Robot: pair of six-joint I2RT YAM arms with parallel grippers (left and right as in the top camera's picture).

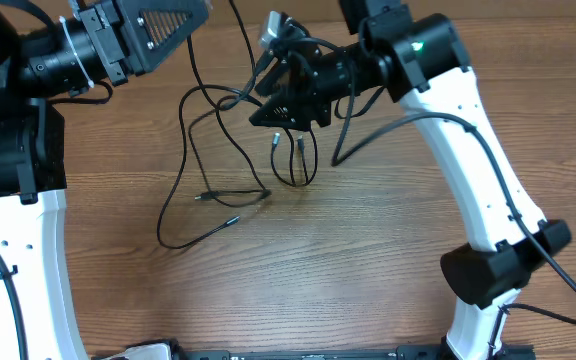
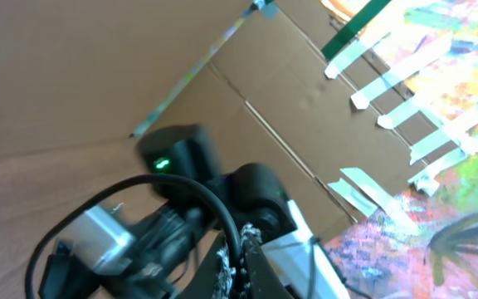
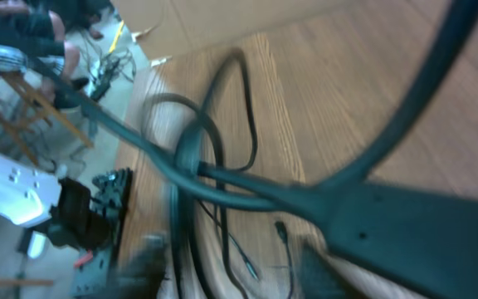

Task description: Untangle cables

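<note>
The cables (image 1: 218, 150) are thin black wires, looped and crossing over the wooden table (image 1: 368, 250). Small plug ends lie at the middle (image 1: 205, 197) and hang near the right gripper (image 1: 276, 140). My left gripper (image 1: 200, 10) is raised at the top left, and one strand climbs up to it. In the left wrist view its jaws (image 2: 241, 249) are shut on that black cable (image 2: 222, 212). My right gripper (image 1: 258, 117) hovers over the knot in the centre. The right wrist view is blurred. It shows the right gripper (image 3: 239, 266) with its fingers apart and several strands (image 3: 214, 158) running between them.
The white right arm (image 1: 478, 170) arcs along the right side with its own thick black lead (image 1: 388, 125). The left arm's white link (image 1: 28, 260) fills the left edge. A cardboard wall (image 2: 98, 66) stands behind the table.
</note>
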